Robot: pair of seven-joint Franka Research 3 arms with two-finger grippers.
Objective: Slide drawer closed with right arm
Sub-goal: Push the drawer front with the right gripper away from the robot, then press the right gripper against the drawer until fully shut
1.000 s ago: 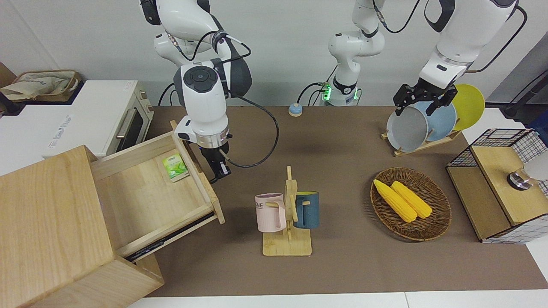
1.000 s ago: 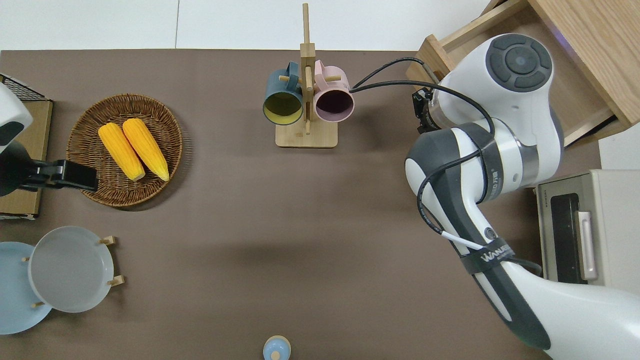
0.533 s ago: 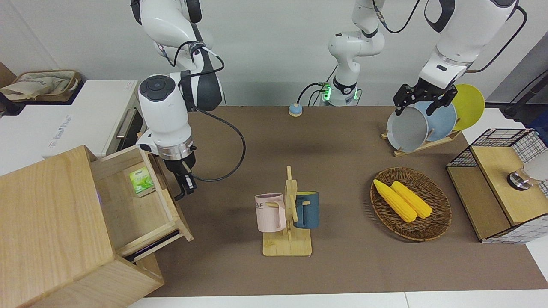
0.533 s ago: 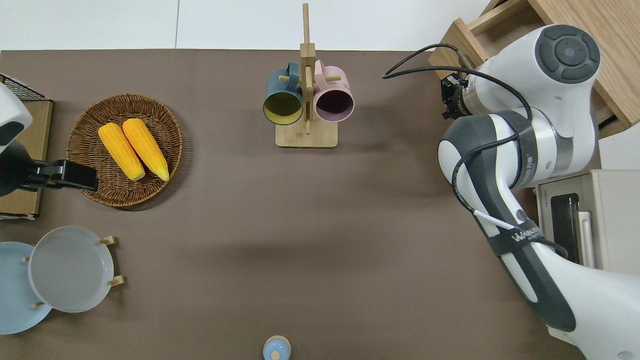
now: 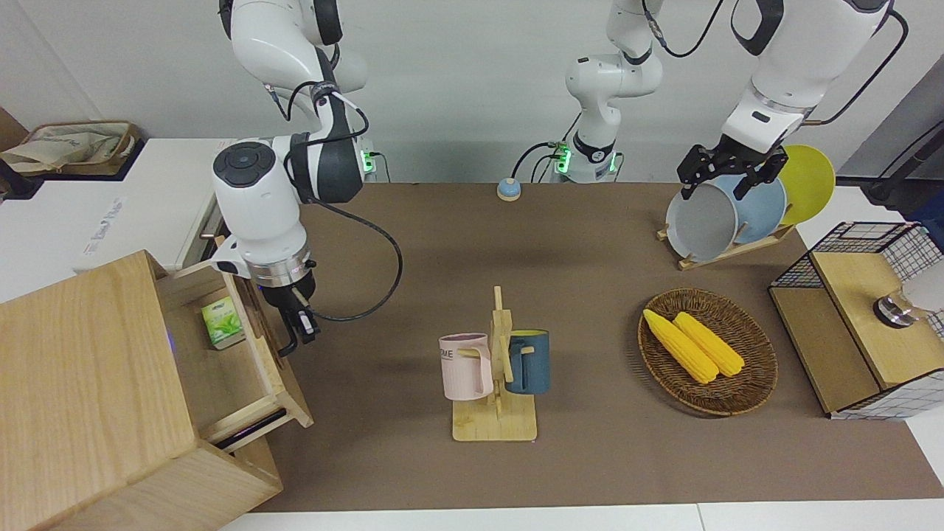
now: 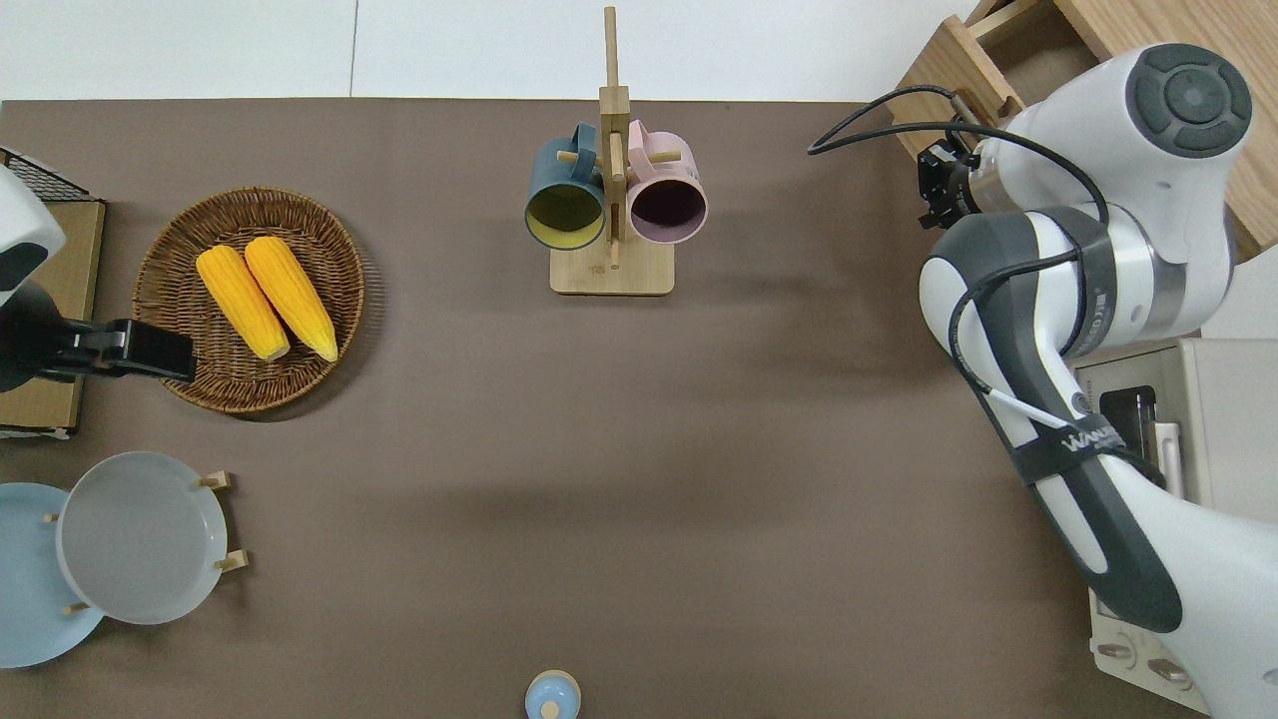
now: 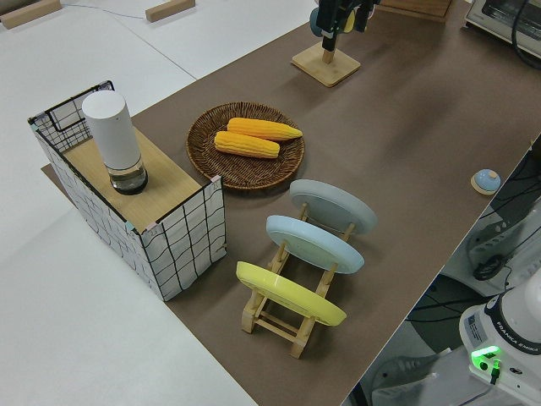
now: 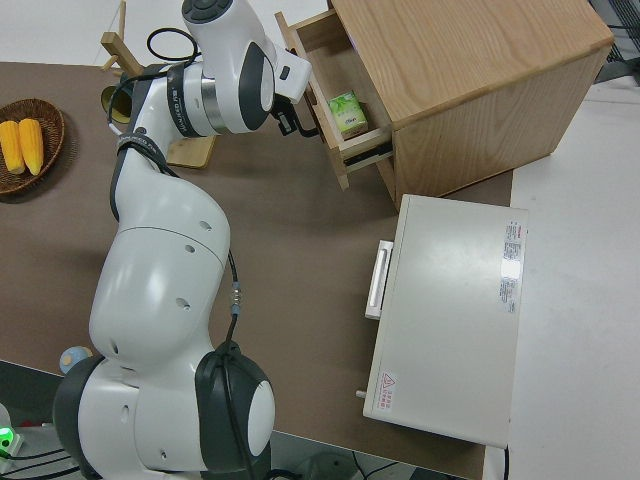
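The pale-wood drawer [image 5: 243,361] sticks partly out of the big cabinet [image 5: 81,398] at the right arm's end of the table. A green packet [image 5: 221,324] lies inside it. My right gripper [image 5: 296,330] is low against the drawer's front panel [image 6: 944,85], by the black bar handle, with its fingers shut and nothing held. The right side view shows the same contact between gripper [image 8: 290,120] and drawer [image 8: 335,115]. From overhead, the right gripper [image 6: 939,185] sits at the panel's edge nearest the robots. The left arm is parked.
A wooden mug rack [image 5: 494,413] with a pink and a blue mug stands mid-table. Toward the left arm's end are a wicker basket [image 5: 737,398] with two corn cobs, a plate rack [image 5: 726,214] and a wire-mesh box [image 5: 863,317]. A white oven [image 6: 1188,449] stands beside the cabinet, nearer the robots.
The drawer has slid well into the cabinet, and the right gripper has moved with its front panel toward the right arm's end of the table. The left arm has not moved.
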